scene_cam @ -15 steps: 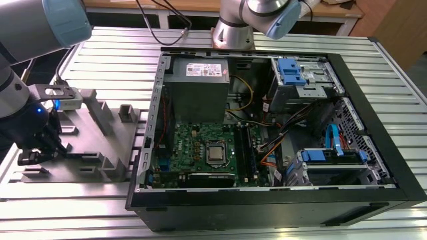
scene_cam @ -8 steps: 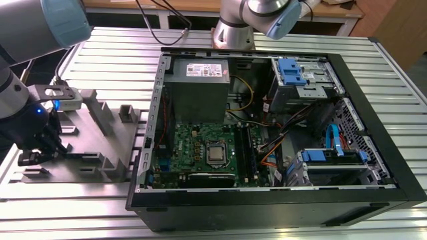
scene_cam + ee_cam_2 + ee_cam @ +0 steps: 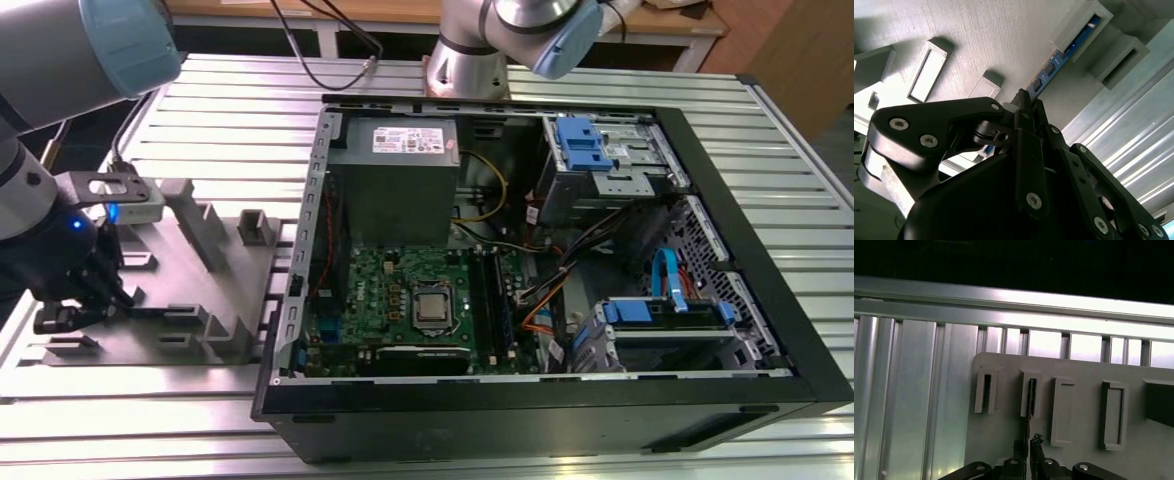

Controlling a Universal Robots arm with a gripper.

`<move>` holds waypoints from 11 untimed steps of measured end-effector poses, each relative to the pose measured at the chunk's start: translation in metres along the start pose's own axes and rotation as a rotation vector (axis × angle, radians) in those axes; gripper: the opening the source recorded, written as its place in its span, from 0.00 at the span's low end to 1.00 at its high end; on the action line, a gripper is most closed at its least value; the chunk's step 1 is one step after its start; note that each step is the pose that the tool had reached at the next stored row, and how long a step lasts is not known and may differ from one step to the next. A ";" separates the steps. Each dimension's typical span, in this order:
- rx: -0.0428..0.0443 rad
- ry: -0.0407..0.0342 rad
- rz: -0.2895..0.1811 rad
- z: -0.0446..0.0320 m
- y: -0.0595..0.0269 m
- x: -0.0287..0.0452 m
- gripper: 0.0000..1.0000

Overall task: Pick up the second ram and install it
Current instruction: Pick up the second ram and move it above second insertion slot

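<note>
1. Computer case [image 3: 534, 420] with a green motherboard [image 3: 387, 300] takes the centre and right of the exterior view. A grey fixture tray [image 3: 200, 290] lies at the left, and the gripper [image 3: 74, 300] is low over its lower-left part.
2. Both wrist views bring the tray close. There the second ram [image 3: 1054, 67] [image 3: 1027, 415] stands on edge in a holder slot [image 3: 1084, 25].
3. The gripper's black fingers [image 3: 1029, 155] are pressed together on the stick, pinching its thin edge.
4. The gripper body covers the stick's near end in the second wrist view. The arm [image 3: 80, 50] is cut off at the upper left of the exterior view.
</note>
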State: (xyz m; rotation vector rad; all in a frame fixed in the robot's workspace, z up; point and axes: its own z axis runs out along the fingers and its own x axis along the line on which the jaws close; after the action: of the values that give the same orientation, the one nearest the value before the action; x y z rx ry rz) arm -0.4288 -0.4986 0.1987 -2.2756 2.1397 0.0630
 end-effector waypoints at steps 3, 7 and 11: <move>0.0003 -0.0027 0.004 0.0000 0.0000 0.0001 0.16; 0.0005 -0.0038 0.006 0.0001 0.0000 0.0000 0.16; 0.0005 -0.0037 0.006 0.0001 0.0000 0.0000 0.16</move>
State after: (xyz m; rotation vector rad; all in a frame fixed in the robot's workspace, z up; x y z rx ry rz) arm -0.4288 -0.4987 0.1986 -2.2671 2.1445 0.0667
